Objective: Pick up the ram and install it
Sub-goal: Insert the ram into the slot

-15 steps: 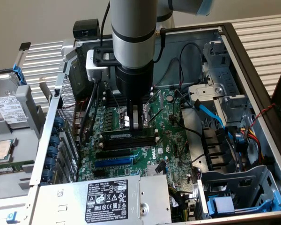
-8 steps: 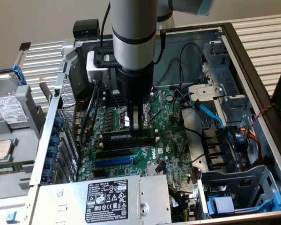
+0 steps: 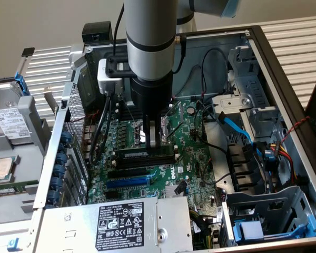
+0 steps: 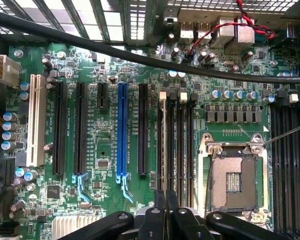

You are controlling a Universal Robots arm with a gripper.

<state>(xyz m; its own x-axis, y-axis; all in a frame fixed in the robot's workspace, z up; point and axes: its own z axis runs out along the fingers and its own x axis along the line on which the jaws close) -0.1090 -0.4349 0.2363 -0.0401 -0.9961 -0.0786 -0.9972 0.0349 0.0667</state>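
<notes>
We read little with certainty: the black label on the grey metal power supply seems to carry "DELL" in white above rows of marks too small for us to make out, and the white label on the hard drive at the exterior view's left is likewise unreadable. The ram is a long, thin, dark stick with a pale label strip, standing on edge in a black plastic memory slot on the green motherboard, with the blue expansion slot lying parallel beside it. The grey tubular arm comes straight down into the open steel case, and the hand meets the ram's top edge near its middle, its slim metal fingers drawn narrow and pinched on the board. From the wrist we see the black fingertips close together over the memory slots, beside the square, metal-framed processor socket.
</notes>
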